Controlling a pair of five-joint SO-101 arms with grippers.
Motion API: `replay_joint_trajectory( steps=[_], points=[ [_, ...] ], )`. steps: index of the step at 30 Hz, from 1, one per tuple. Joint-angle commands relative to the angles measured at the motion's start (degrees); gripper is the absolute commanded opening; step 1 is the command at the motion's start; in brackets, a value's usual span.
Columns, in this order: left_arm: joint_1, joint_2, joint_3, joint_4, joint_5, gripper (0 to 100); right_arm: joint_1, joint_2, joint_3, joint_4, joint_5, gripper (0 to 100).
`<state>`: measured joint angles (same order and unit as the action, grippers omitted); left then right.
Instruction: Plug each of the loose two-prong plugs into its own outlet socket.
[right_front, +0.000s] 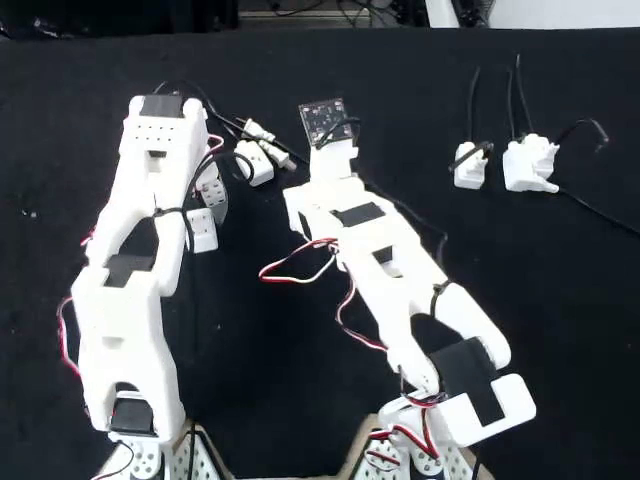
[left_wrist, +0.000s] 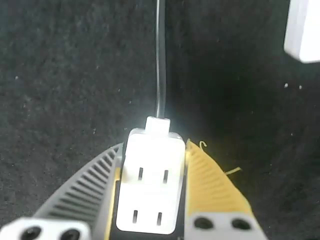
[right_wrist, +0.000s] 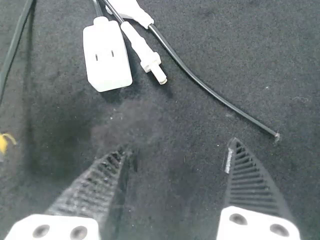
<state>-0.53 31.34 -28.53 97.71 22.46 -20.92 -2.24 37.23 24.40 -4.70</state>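
My left gripper (left_wrist: 153, 145) is shut on a white outlet socket (left_wrist: 150, 185). Its slots face the left wrist camera and its black cord (left_wrist: 160, 60) runs straight away over the mat. My right gripper (right_wrist: 178, 146) stands open just above the black mat, with nothing between its fingers. A short way ahead of it lie a second white socket (right_wrist: 106, 55) and a loose white plug (right_wrist: 145, 57), side by side. The high view shows this pair as socket (right_front: 255, 160) and plug (right_front: 262, 130), between the two arms' front ends.
Two more white plug-and-socket pieces (right_front: 468, 165) (right_front: 530, 165) with black cords lie at the far right of the black mat (right_front: 560, 330). A thin black cord (right_wrist: 215, 97) crosses the mat ahead of my right gripper. Red and white wires (right_front: 300, 270) hang from the right arm.
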Motion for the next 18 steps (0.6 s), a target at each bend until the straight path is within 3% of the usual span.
replay_joint_trajectory(
  steps=[1,9,18],
  points=[
    [0.66,-10.37,11.47,-5.89,1.05,6,0.97,-2.86,-0.48,-1.14,-0.26,26.6],
    [0.40,-24.70,34.86,-20.22,1.67,6,0.97,-2.86,-0.48,-1.14,-0.26,26.6],
    [0.04,-33.32,45.41,-23.38,-0.26,6,0.97,-2.86,-0.40,-1.14,-0.26,26.6]
  ],
)
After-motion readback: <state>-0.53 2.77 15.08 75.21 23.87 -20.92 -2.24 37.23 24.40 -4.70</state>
